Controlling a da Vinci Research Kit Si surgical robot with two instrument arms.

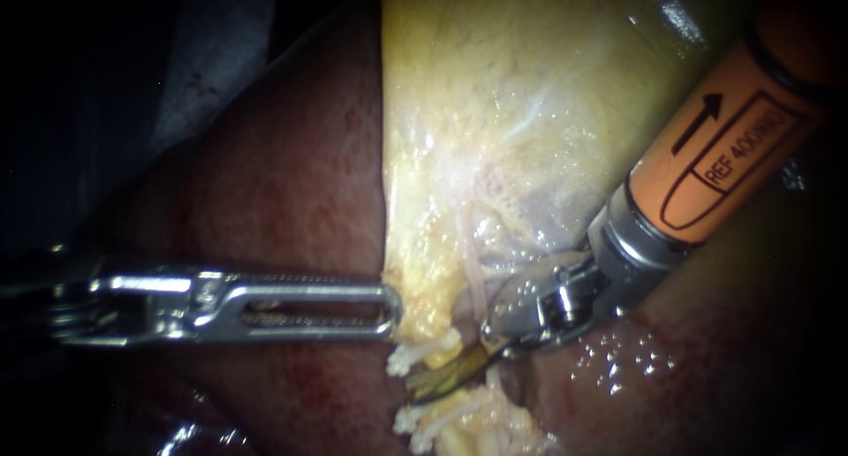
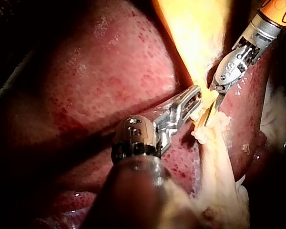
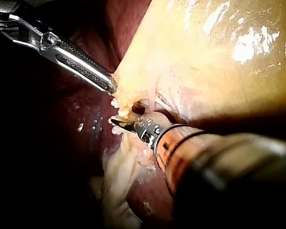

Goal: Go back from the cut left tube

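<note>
- the cut left tube (image 1: 413, 359) is found at the lower edge of the gallbladder (image 1: 530, 85), as two pale, frayed ends parted by a gap, with liver (image 1: 291, 182) on either side.
- the blades of the right instrument (image 1: 433, 379) are seen lying together as one thin point, with nothing held; they sit in the gap between the two ends, touching them or just beside them.
- the jaws of the left instrument (image 1: 389, 308) are closed narrowly on the gallbladder's yellow edge, just beside the tube's upper end.
- the tube is judged soft, limp, wet, light and easily torn. no hold on it is called for by this step; if one were needed, the firmer tissue behind a cut end would be taken, not the frayed end itself.
- open room is judged to lie back along the right instrument's own shaft, over wet liver.
- close edges are to be minded: the gallbladder wall lies just beside the orange shaft, a thin pale strand (image 1: 473, 275) runs near the hinge, and the left instrument's tip is near, across the ends.
- a straight withdrawal with the blades together is judged least likely to snag the ends.
</note>
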